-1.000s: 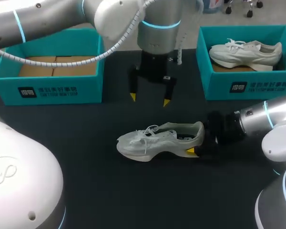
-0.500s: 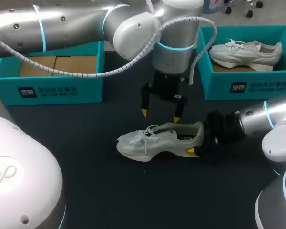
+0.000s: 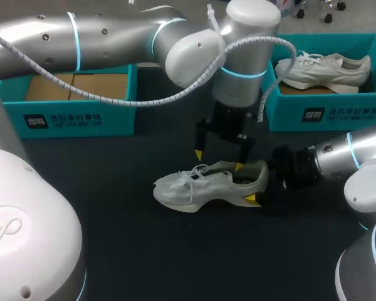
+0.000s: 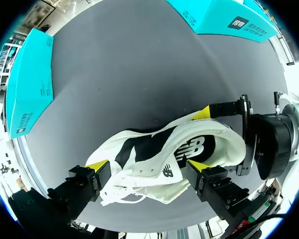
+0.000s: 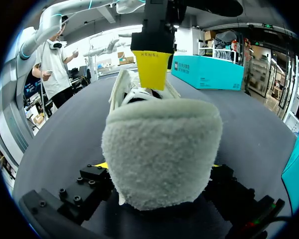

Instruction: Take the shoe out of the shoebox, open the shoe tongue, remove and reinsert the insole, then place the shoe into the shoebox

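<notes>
A white sneaker [image 3: 203, 185] stands on its sole on the dark table, toe to the left. My right gripper [image 3: 260, 185] is shut on its heel, one finger on each side; in the right wrist view the padded heel [image 5: 162, 149] fills the gap between the fingers of the right gripper [image 5: 159, 167]. My left gripper [image 3: 218, 160] hangs open just above the shoe's collar, one yellow tip over the laces, the other over the front of the opening. In the left wrist view the shoe [image 4: 159, 159] lies under the left gripper [image 4: 148, 166], with the right gripper [image 4: 259, 144] at the heel.
A teal shoebox [image 3: 75, 116] with brown cardboard inside stands at the back left. A second teal shoebox [image 3: 326, 113] at the back right holds another white shoe [image 3: 323, 69]. Dark table surface stretches in front of the sneaker.
My left gripper has come down and to the right, from above the table's middle to just over the shoe's collar. The shoe and right gripper have stayed in place.
</notes>
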`<move>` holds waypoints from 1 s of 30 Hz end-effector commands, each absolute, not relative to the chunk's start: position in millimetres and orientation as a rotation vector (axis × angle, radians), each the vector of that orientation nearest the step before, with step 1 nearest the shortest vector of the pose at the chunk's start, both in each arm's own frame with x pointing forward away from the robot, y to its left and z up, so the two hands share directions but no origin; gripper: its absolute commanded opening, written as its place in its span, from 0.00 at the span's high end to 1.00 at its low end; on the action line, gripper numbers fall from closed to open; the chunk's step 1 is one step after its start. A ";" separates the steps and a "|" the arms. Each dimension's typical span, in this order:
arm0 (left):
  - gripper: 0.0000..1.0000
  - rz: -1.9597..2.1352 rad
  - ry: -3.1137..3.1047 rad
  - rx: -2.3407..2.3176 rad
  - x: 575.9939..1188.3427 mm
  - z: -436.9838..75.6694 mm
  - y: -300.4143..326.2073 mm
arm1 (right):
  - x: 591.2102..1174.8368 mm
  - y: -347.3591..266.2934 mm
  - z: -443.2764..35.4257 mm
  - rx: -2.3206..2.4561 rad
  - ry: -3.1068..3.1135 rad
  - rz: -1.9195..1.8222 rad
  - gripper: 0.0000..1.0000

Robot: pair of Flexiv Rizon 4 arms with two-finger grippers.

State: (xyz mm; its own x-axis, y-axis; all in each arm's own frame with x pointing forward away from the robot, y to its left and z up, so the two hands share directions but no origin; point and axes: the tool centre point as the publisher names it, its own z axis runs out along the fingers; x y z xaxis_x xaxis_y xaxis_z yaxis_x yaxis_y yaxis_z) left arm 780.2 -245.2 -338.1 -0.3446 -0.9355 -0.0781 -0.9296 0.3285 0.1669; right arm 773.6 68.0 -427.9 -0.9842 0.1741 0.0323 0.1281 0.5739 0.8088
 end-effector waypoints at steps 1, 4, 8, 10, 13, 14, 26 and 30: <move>0.00 -0.313 -2.537 1.761 782.4 -348.2 -252.5 | 773.2 70.9 -435.4 0.265 2.744 1.399 1.00; 0.00 -0.324 -2.547 1.740 781.4 -353.0 -252.5 | 773.2 70.9 -435.4 0.265 2.744 1.399 1.00; 0.00 -0.382 -2.560 1.739 780.8 -360.0 -251.7 | 773.2 70.9 -435.4 0.265 2.744 1.399 1.00; 0.00 -0.406 -2.572 1.735 779.7 -362.2 -250.3 | 773.2 70.9 -435.4 0.265 2.744 1.399 1.00; 0.00 -0.433 -2.579 1.742 778.1 -363.4 -245.8 | 773.2 70.9 -435.4 0.265 2.744 1.399 1.00; 0.00 -0.448 -2.582 1.741 777.3 -363.6 -244.1 | 773.2 70.9 -435.4 0.265 2.744 1.399 1.00; 0.00 -0.540 -2.474 1.937 772.1 -347.9 -198.0 | 773.2 70.9 -435.4 0.265 2.744 1.399 1.00; 0.00 -0.515 -2.412 2.016 767.8 -337.2 -186.9 | 773.2 70.9 -435.4 0.265 2.744 1.399 1.00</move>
State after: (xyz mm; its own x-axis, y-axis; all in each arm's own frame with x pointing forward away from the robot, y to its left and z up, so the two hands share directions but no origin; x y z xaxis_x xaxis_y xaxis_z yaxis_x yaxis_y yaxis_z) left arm 774.6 -204.1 -348.0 -0.2178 -0.9398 -0.2632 -0.9578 0.1541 0.2425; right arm 773.6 68.4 -427.9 -0.9842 0.1739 0.0325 0.1280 0.5738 0.8089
